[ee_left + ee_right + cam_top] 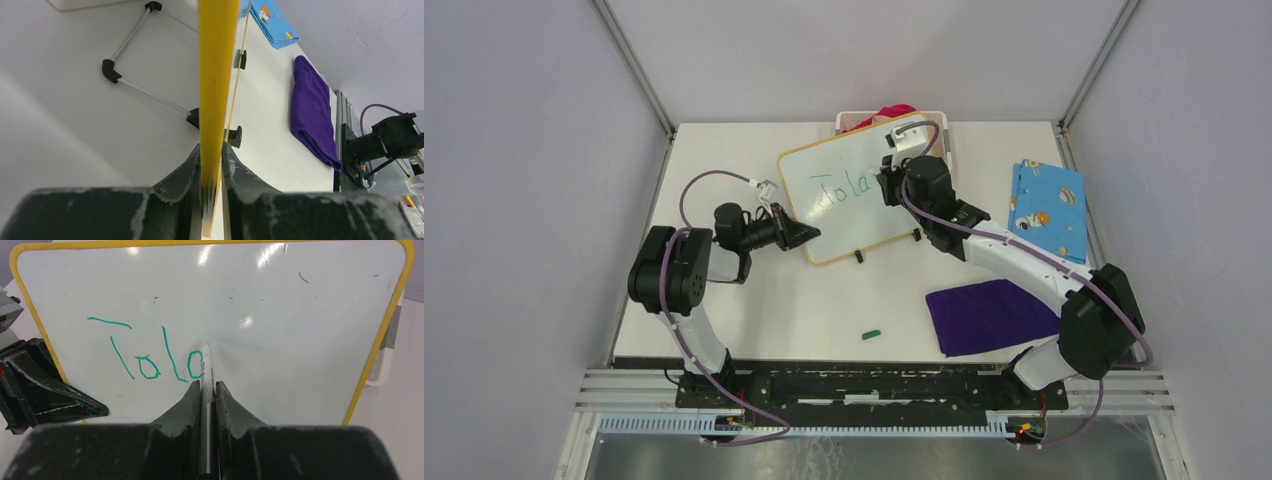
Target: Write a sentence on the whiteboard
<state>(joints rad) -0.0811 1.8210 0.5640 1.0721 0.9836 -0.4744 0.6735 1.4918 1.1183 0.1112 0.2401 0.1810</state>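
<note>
Pinching whiteboard point(856, 222) edge, left gripper point(211, 167), right gripper point(207, 390) clamping marker point(206, 372), tip at sentence point(145, 360) shown wrist-side.

The right gripper point(206, 386) pinches a white marker point(206, 372) between its fingers, tip touching the whiteboard point(290, 340) (glossy, yellow-framed) at the last of the green letters point(145, 355), which read about "Tola". At the board's left edge, the left gripper point(60, 395) overlaps the frame.
</note>
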